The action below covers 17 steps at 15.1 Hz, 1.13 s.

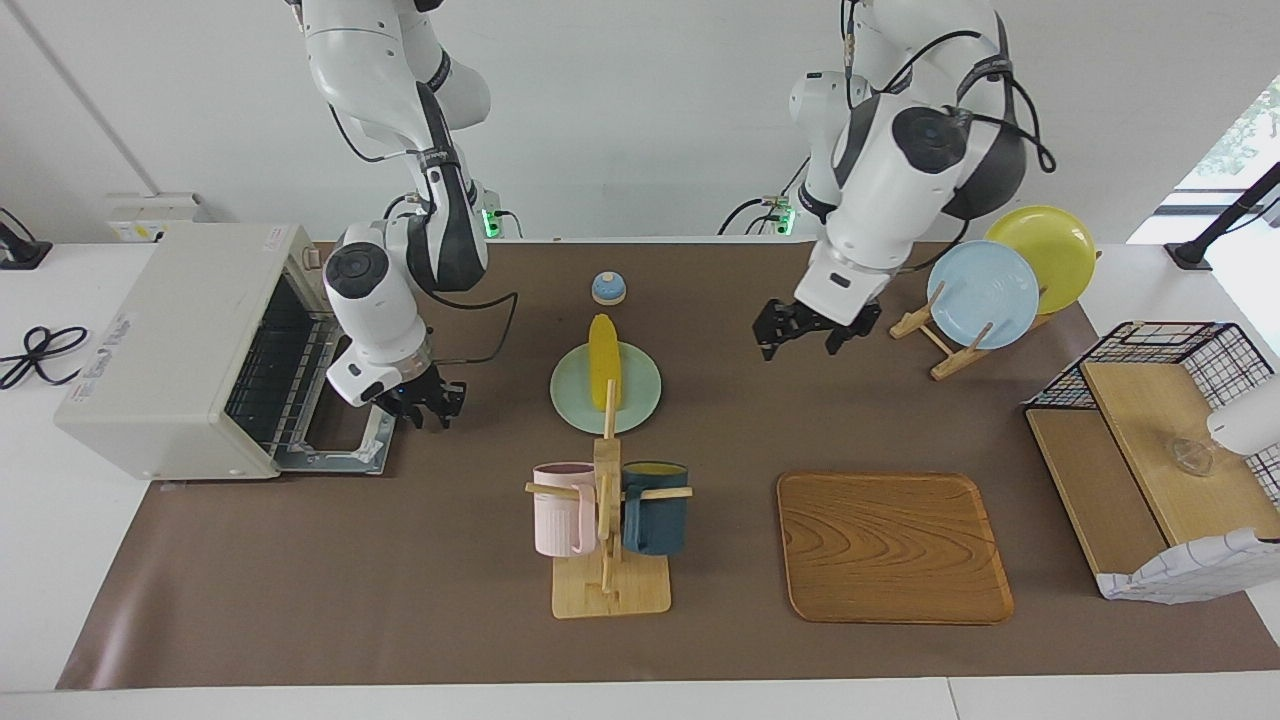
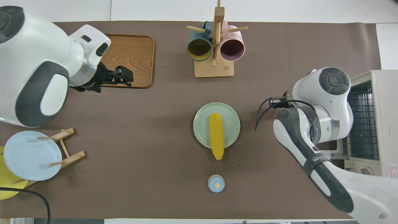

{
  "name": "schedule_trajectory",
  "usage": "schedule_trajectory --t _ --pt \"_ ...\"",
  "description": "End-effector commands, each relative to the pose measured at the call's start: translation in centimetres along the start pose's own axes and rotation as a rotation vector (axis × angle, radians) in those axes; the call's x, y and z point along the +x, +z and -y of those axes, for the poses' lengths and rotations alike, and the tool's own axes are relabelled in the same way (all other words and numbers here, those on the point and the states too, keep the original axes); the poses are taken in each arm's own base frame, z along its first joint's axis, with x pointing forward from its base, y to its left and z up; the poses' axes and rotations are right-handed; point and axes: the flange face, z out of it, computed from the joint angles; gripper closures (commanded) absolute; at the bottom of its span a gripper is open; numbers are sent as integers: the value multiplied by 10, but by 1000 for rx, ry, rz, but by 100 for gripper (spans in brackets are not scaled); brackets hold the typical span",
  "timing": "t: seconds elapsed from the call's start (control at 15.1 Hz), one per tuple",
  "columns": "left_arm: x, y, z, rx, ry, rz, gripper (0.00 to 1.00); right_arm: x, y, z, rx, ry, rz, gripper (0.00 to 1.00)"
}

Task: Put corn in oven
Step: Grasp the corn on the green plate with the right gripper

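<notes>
The corn (image 1: 602, 360) lies on the green plate (image 1: 640, 398) in the middle of the tabletop (image 1: 400, 560), so it is not yet in the oven (image 1: 180, 350), whose door is already down. My right claw (image 1: 420, 405) hangs empty just beside the open door, and my left claw (image 1: 808, 338) is up in the air, spread and empty. In the overhead view my right claw is mostly hidden under its arm, but it is partly open

A plain white wall (image 1: 620, 120) is seen at the far end. A brown mat (image 1: 400, 560) is spread over the white table (image 1: 60, 560). Daylight is admitted through a window (image 1: 1245, 130) at the right.
</notes>
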Motion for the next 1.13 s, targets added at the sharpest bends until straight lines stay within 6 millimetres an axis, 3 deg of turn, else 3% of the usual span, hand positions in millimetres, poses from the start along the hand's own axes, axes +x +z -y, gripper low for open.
schedule_trajectory --t 0.0,0.13,0.26,0.33,0.53,0.66,0.86,1.06 --pt "-16 -27 37 47 33 34 0 1 -20 60 -1 32 9 41" --pt "-26 -37 51 84 38 56 0 -28 -15 124 -16 46 2 37" --pt "-41 -52 58 93 30 81 0 -52 0 201 -27 84 -21 20" --pt "-50 -60 64 95 22 86 0 -56 8 218 -23 95 -31 14" --pt "-80 -70 70 105 44 122 0 -61 22 240 20 103 -66 13" --pt "-89 -67 68 110 48 140 0 -69 40 248 20 89 -70 17" --pt "-89 -68 62 89 56 135 0 -76 57 240 -5 81 -51 32" --pt "-70 -83 56 35 53 86 0 -100 69 251 26 60 -55 37"
